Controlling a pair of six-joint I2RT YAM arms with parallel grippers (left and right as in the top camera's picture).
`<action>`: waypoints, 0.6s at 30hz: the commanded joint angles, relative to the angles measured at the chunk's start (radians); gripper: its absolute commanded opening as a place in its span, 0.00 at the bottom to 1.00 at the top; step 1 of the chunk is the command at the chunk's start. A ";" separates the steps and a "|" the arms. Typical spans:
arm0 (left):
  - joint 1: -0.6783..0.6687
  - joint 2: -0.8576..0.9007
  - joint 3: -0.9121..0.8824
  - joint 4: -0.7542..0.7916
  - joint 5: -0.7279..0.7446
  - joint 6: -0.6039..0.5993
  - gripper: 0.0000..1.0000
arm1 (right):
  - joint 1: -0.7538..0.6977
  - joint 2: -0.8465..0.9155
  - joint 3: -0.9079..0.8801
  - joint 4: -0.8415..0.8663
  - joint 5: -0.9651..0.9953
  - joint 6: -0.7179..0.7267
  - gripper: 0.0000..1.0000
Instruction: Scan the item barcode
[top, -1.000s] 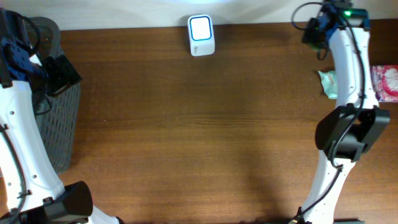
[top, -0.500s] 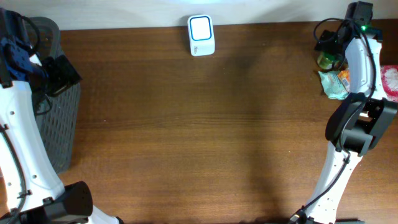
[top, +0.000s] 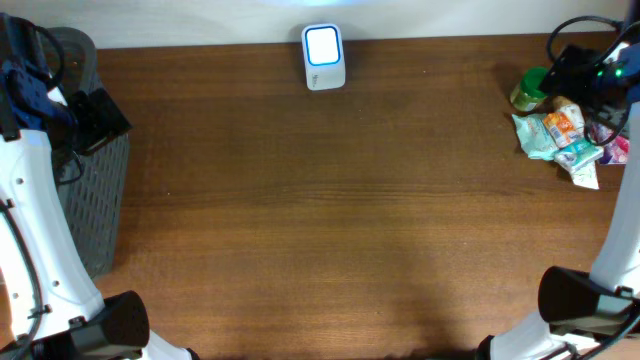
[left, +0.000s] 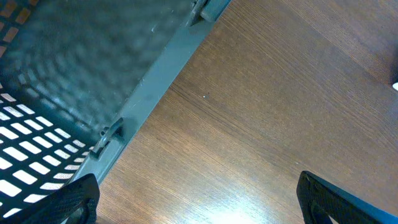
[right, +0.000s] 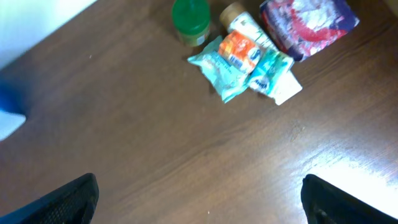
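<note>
The items lie in a pile (top: 558, 128) at the table's right end: a green-lidded jar (right: 191, 18), a teal and orange packet (right: 235, 57), a tan-capped bottle (right: 239, 17) and a red and white bag (right: 308, 22). The white scanner (top: 323, 55) with a lit blue window stands at the back middle. My right gripper (top: 572, 66) hovers by the pile. In the right wrist view the gripper (right: 202, 205) is open and empty above bare wood. My left gripper (top: 95, 115) hangs at the basket, and its wrist view shows the gripper (left: 199, 208) open and empty.
A grey mesh basket (top: 95, 190) stands at the table's left end, and its rim (left: 155, 81) crosses the left wrist view. The right arm's base (top: 580, 295) rises at the front right. Brown wood runs between the scanner and the pile.
My right arm has swung rightward from the back of the table to the right edge, uncovering the pile of items. The left arm has not moved.
</note>
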 joint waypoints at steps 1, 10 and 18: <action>0.004 -0.021 -0.001 -0.001 -0.008 -0.014 0.99 | 0.075 -0.087 -0.007 -0.034 -0.005 -0.034 0.99; 0.004 -0.021 -0.001 -0.001 -0.008 -0.013 0.99 | 0.257 -0.400 -0.193 -0.055 0.029 -0.042 0.99; 0.004 -0.021 -0.001 -0.001 -0.008 -0.013 0.99 | 0.257 -0.811 -0.689 0.020 -0.045 -0.038 0.99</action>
